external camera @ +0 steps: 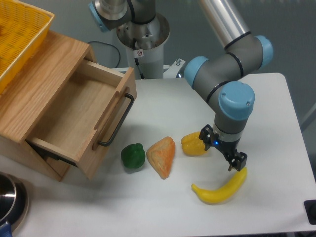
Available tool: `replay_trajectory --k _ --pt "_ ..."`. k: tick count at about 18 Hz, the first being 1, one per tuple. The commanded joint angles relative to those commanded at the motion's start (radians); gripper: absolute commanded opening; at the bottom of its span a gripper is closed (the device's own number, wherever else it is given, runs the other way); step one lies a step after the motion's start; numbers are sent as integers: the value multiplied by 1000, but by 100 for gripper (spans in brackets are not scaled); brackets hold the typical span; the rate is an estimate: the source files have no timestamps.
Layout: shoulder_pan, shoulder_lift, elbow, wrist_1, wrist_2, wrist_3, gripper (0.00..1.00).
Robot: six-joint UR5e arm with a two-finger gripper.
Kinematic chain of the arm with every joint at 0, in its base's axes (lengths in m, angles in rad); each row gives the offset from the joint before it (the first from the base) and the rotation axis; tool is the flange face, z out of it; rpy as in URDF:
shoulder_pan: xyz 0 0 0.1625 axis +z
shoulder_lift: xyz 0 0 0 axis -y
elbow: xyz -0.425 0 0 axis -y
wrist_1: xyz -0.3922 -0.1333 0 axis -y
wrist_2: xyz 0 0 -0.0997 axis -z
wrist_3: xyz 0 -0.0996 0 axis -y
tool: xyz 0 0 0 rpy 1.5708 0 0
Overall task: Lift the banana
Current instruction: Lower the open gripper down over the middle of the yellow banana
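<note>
1. Gripper (221, 151) sits right of centre in the frame, pointing down at the table (276, 108), with its two black fingers spread apart. One finger is by the yellow pepper (194, 144), the other comes down near the upper right tip of the banana (221, 187). Nothing is pinched between them as far as I can see.
2. Arm pose: the silver tube drops in from the top centre, bends at a grey and blue elbow joint (213, 74), then a second blue-capped joint (235, 101) hangs the wrist straight down over the fruit.
3. That banana lies flat on the white table at lower right, just below the gripper, curved like a smile with its thin end at left and its fat end at upper right. Whether the right-hand finger actually touches it, can't tell.
4. Left of the gripper, in a row across the middle: yellow pepper, orange wedge (163, 156), green pepper (133, 156). They're near each other but apart.
5. Wooden drawer box (49, 69) fills the left side, drawer (84, 118) pulled open, black handle (117, 123) facing the fruit. A yellow basket (22, 37) sits on top at upper left.
6. Robot base (143, 34) stands at top centre, behind the table.
</note>
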Motion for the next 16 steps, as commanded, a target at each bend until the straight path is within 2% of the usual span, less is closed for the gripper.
replay_trajectory --k 4,7,8,12,16 --pt "0 -20 6 26 -2 -6 100" --pt "2 -57 -5 112 -8 -6 100" --pt "2 -67 -6 121 -11 -8 100" --pt "14 -78 -9 120 -6 -20 100" --pt "41 -113 5 121 -3 -12 100"
